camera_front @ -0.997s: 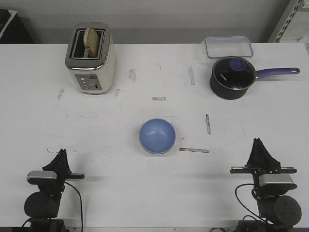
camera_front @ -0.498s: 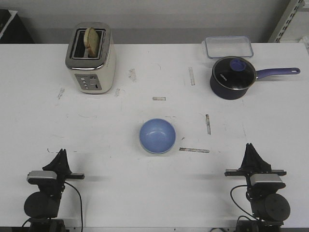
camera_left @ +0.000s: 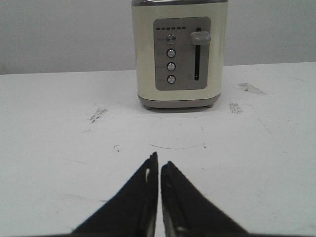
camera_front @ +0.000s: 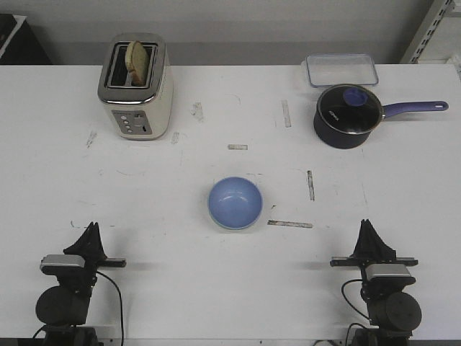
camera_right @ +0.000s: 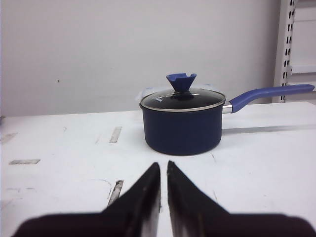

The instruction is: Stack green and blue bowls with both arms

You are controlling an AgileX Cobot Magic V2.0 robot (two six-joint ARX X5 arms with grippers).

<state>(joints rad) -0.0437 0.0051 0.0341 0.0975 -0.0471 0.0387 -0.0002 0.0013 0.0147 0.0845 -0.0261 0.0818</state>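
Far behind: toaster [camera_front: 135, 86], saucepan [camera_front: 347, 115].

Two black arms, each ending in a pointed black gripper, left [camera_front: 91, 232] and right [camera_front: 368, 229], a silver-grey block and looping black cables behind each.

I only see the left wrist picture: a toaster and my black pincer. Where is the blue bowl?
Observer: The blue bowl sits mid-table, ahead and to the right of the left pincer.
Operator: Is there a green bowl too?
Observer: No green bowl shows in any view.
Operator: What is the other arm looking at?
Observer: The right pincer points at a dark blue saucepan with its lid on.
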